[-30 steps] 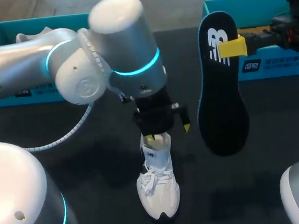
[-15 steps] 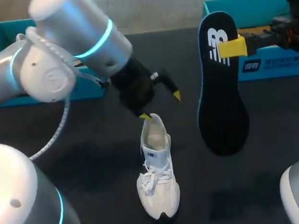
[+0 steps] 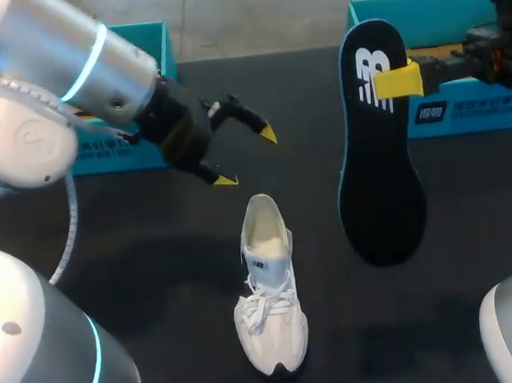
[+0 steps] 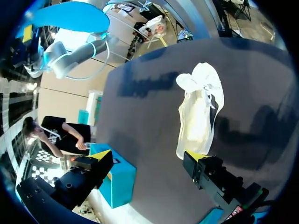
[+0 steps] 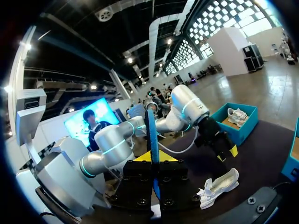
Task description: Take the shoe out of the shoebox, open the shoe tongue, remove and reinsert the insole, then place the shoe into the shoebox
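Black table, both arms over it. Left arm comes in from the left corner, bulky, silver with a lit blue ring, and covers much of the left box. Right arm shows as a dark wrist at the right edge, over the right box, and a silver-white part in the lower right corner. Both boxes are teal and open and sit along the far edge of the table. In the right wrist view the left box holds a second white shoe. Insole: dark, teal-rimmed, white mark near its top end, hanging upright to the right of the shoe. Its low end hangs clear of the table. Right gripper is clamped on the insole near that top end. In its own view the insole stands edge-on, pinched between the two yellow tips of that gripper. Shoe: white, laced, upright on its sole mid-table outside both boxes, toe toward the robot, mouth gaping and pale inside. Left gripper has its fingers spread wide and holds nothing. It sits beyond the heel and off to the left, clear of the shoe. In the left wrist view the shoe lies ahead of the parted gripper, just past one finger.
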{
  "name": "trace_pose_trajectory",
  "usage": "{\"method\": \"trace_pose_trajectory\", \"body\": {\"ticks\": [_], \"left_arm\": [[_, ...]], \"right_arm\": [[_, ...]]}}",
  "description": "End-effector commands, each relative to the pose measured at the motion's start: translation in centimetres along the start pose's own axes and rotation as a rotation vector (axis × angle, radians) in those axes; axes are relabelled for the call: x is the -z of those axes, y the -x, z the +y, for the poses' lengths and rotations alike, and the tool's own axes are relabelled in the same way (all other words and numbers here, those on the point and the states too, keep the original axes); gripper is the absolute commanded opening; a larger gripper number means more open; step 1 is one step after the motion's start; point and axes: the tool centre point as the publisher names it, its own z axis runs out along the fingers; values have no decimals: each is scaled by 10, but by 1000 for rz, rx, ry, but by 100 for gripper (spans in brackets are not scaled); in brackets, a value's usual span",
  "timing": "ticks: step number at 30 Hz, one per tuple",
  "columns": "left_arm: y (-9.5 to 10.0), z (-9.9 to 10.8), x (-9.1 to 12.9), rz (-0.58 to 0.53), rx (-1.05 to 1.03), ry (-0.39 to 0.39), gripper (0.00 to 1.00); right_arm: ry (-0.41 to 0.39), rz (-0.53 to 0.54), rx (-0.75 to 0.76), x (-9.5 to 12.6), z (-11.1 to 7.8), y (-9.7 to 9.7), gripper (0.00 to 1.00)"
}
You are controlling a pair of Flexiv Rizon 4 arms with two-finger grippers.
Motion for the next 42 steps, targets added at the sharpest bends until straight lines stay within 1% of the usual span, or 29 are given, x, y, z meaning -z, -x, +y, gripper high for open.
{"method": "trace_pose_trajectory", "body": {"ticks": [1, 6, 10, 13, 17, 21, 28, 31, 32, 42], "left_arm": [[-8, 4, 10, -241, -7, -8, 100], [-4, 8, 24, -330, -35, -29, 100], [0, 10, 31, -387, -55, -35, 100], [4, 12, 35, -423, -60, -38, 100], [13, 14, 44, -506, -75, -54, 100], [18, 15, 48, -577, -127, -69, 100], [29, 14, 52, -658, -179, -120, 100], [34, 12, 53, -708, -228, -101, 100], [37, 10, 55, -720, -248, -95, 100], [37, 10, 55, -720, -248, -95, 100]], "right_arm": [[-3, 0, -2, -2, 2, 1, 0], [-3, 0, -2, -2, 2, 1, 0], [-3, 0, -2, -2, 2, 1, 0], [-3, 0, -2, -2, 2, 1, 0], [-3, 0, -2, -2, 2, 1, 0], [-3, 0, -2, -2, 2, 1, 0], [-3, 0, -2, -2, 2, 1, 0], [-3, 0, -2, -2, 2, 1, 0], [-3, 0, -2, -2, 2, 1, 0], [-3, 0, -2, -2, 2, 1, 0]]}}
